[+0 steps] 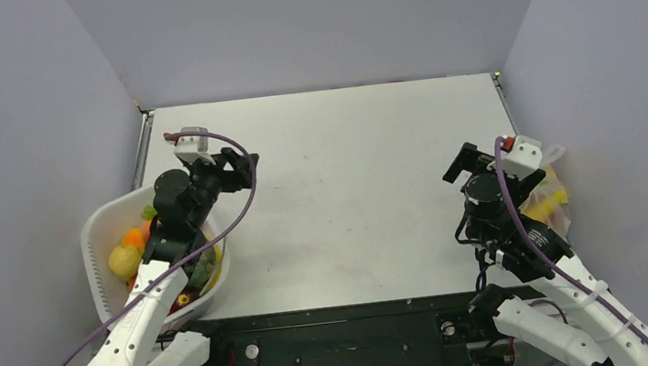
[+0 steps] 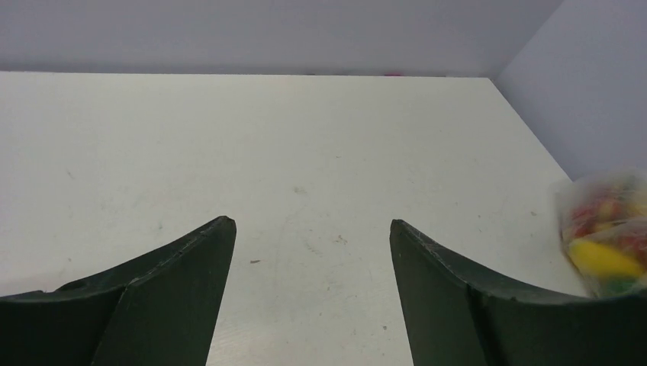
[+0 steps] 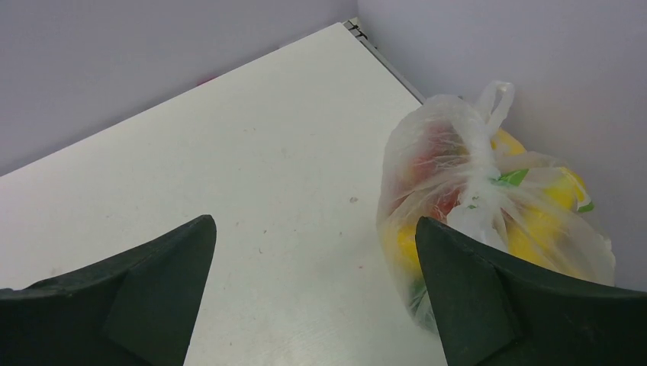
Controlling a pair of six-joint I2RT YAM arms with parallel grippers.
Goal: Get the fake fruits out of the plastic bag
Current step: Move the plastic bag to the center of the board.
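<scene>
right pincer (image 3: 313, 223) gapes beside plastic bag (image 3: 467, 164) holding fake fruits (image 3: 543, 229).

The bag (image 3: 458, 145) sits at the table's 3 o'clock edge, by the right wall: thin, clear, crinkled film, bulging, its handles gathered over the top with one loop sticking up. Inside, the fruits (image 3: 538, 229) press against the film, mostly yellow, with red at 10 o'clock and some green. More fruits, orange, yellow and green, lie in the basket (image 1: 97, 281) at 8 o'clock
</scene>
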